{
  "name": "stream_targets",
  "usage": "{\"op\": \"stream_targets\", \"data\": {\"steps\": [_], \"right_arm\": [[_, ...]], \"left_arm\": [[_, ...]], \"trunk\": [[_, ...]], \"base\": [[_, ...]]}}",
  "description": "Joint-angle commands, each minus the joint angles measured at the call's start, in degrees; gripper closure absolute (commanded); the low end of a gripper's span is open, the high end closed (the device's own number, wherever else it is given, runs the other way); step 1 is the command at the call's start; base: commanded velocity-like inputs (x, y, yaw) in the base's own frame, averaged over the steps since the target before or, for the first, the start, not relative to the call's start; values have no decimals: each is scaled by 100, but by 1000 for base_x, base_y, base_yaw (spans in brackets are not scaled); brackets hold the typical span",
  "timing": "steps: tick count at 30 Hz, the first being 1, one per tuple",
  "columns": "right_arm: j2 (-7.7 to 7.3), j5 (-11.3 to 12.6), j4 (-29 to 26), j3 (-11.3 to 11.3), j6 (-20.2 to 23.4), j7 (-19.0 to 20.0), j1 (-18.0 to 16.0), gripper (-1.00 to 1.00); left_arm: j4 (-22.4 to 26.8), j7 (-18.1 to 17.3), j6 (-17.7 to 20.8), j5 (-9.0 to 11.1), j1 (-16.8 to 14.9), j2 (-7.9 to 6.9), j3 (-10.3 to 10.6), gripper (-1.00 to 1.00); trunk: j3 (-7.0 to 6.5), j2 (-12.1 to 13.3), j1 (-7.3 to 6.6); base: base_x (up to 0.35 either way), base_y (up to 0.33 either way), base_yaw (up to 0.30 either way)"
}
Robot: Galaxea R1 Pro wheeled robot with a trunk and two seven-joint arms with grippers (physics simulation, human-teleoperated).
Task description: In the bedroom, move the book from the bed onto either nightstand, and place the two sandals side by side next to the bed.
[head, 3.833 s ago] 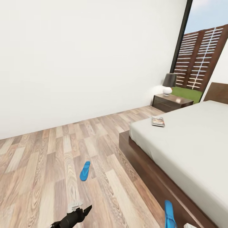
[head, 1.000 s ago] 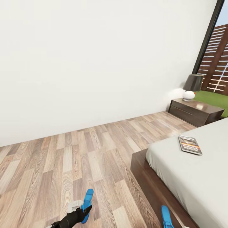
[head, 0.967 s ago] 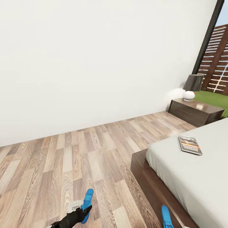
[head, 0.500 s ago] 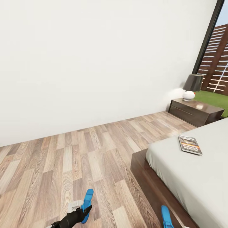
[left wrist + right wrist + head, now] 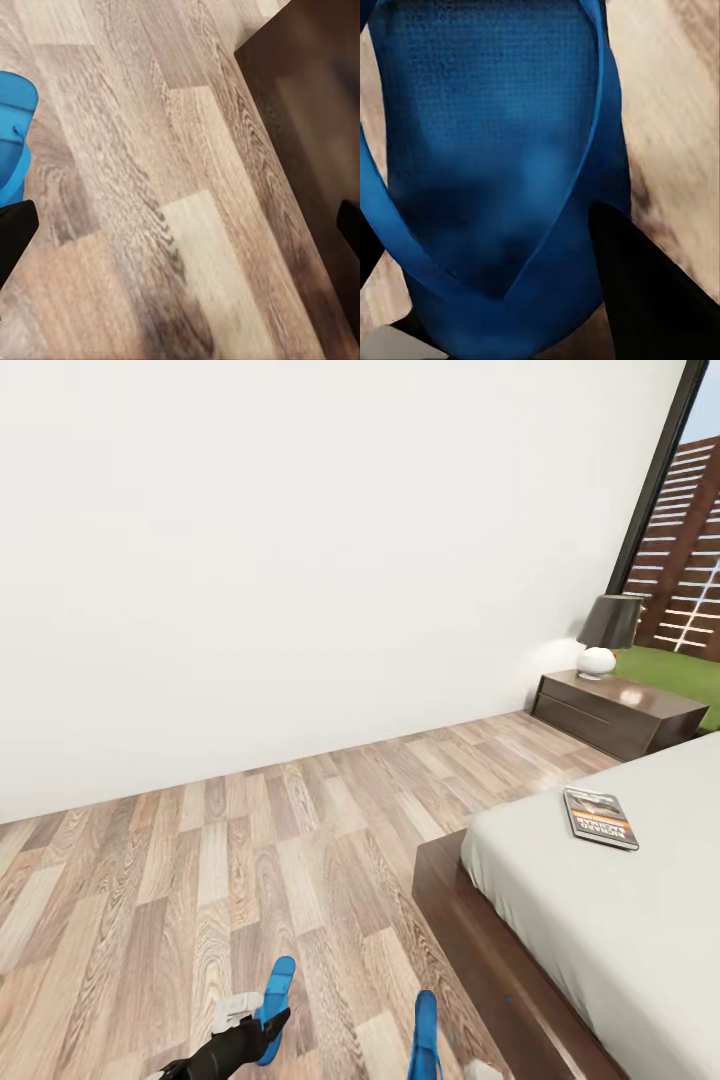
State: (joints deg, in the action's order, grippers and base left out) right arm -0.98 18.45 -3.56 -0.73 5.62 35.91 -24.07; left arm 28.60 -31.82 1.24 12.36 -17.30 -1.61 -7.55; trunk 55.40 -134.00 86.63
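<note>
One bright blue flat sandal [image 5: 495, 172] was pinched between the right fingers [image 5: 649, 292]; another [image 5: 272, 1005] lay beside the spread left fingers [image 5: 15, 236].

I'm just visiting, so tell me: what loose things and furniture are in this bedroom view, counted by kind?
Blue sandals: 2, one by the left gripper, one nearer the bed
Book: 1, lying on the bed
Bed: 1
Nightstand: 1
Lamp: 1, on the nightstand
Total: 6
</note>
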Motion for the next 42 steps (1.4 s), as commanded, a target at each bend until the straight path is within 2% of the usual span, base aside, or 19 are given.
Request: {"op": "stream_targets", "data": {"steps": [1,2,4,8,11,13,16,17,19,20,21,22,24,25,26,28,30,33,42], "right_arm": [[123,47,-41,-21,65,6,-4,100],[280,49,-182,-23,73,8,-7,100],[349,51,-453,-24,81,11,-9,100],[398,55,-1333,-24,108,9,-24,100],[435,58,-1539,-24,113,12,-34,100],[457,56,-1559,-25,114,8,-35,100],[481,54,-1571,-24,112,5,-36,100],[482,54,-1574,-24,113,5,-36,100],[484,54,-1576,-24,114,9,-36,100],[484,53,-1577,-24,114,10,-36,100],[484,53,-1577,-25,114,11,-35,100],[484,53,-1577,-25,114,12,-35,100],[484,53,-1578,-24,115,12,-36,100],[484,53,-1578,-24,115,12,-36,100],[484,53,-1578,-24,115,13,-36,100],[484,53,-1578,-24,115,13,-36,100],[484,54,-1578,-24,115,13,-36,100],[484,54,-1578,-24,115,15,-36,100],[484,59,-1578,-24,115,16,-36,100]], "left_arm": [[-4,-33,15,30,-2,-2,-17,-100],[-4,-34,16,32,-1,-5,-20,-100],[0,-34,16,31,-1,-6,-21,-100],[24,-49,16,31,-1,-8,-27,-100],[350,-56,70,30,-10,-15,-26,-100],[630,-42,238,24,-31,-7,-22,-100],[1269,35,930,12,-99,-18,-20,-100],[1616,130,1312,7,-184,-23,-19,-100],[2281,514,2093,-3,-468,-29,-14,-100],[2399,651,2263,-7,-541,-26,-13,-100],[2618,1175,2646,-22,-732,-16,4,-100],[2658,1379,2728,-26,-782,-9,13,-100],[2687,2255,2921,-51,-913,47,123,-100],[2623,2643,2960,-63,-945,100,238,-100],[2573,2803,2964,-67,-957,126,312,-100],[2265,3194,2835,-81,-984,188,693,-100],[1911,3364,2520,-87,-995,213,1091,-100],[1527,3479,2147,-91,-1002,232,1460,-100],[1456,3507,2104,-86,-1003,231,1510,-100]], "trunk": [[5,-2,-1],[5,-2,-1],[5,-2,-1],[5,-2,-1],[5,-2,-1],[5,-2,-1],[5,-2,-1],[5,-2,-1],[5,-2,-1],[5,-2,-1],[5,-2,-1],[5,-2,-1],[5,-2,-1],[5,-2,-1],[5,-2,-1],[5,-2,-1],[5,-2,-1],[5,-2,-1],[41,-82,43]], "base": [[0,0,0],[0,0,0],[0,0,0],[0,0,0],[0,0,0],[0,0,0],[0,0,0],[0,0,0],[0,0,0],[0,0,0],[0,0,0],[0,0,0],[0,0,0],[0,0,0],[0,0,0],[0,0,0],[0,0,0],[0,0,0],[0,0,0]]}}
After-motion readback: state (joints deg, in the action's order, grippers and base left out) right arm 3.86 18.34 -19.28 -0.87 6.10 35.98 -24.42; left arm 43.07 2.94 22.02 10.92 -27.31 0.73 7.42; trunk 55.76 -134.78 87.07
